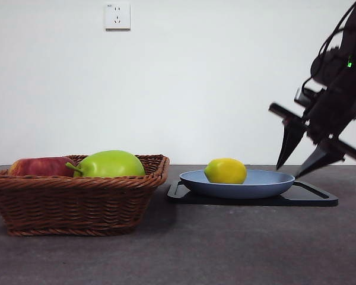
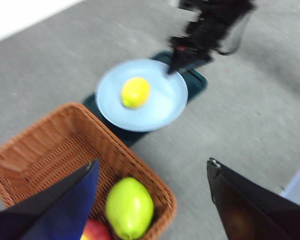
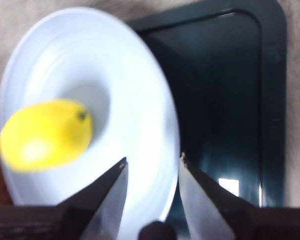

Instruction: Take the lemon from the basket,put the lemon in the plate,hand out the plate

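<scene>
The yellow lemon [image 1: 225, 171] lies in the light-blue plate [image 1: 267, 183], left of its middle, and the plate rests on a black tray. In the right wrist view the lemon [image 3: 45, 134] lies off to one side. My right gripper [image 1: 289, 171] hangs open just above the plate's right rim [image 3: 165, 120], its jaws on either side of that edge and touching nothing [image 3: 153, 158]. My left gripper [image 2: 152, 162] is open and empty, high above the wicker basket [image 2: 45, 150], out of the front view. From there I see the lemon [image 2: 135, 92] in the plate [image 2: 160, 105] and the right gripper [image 2: 176, 67] at its rim.
The basket [image 1: 77, 199] stands at the left and holds a green pear [image 1: 110, 164] and a red apple [image 1: 40, 167]. The black tray [image 1: 311, 199] sticks out past the plate on the right. A white wall with a socket closes the back.
</scene>
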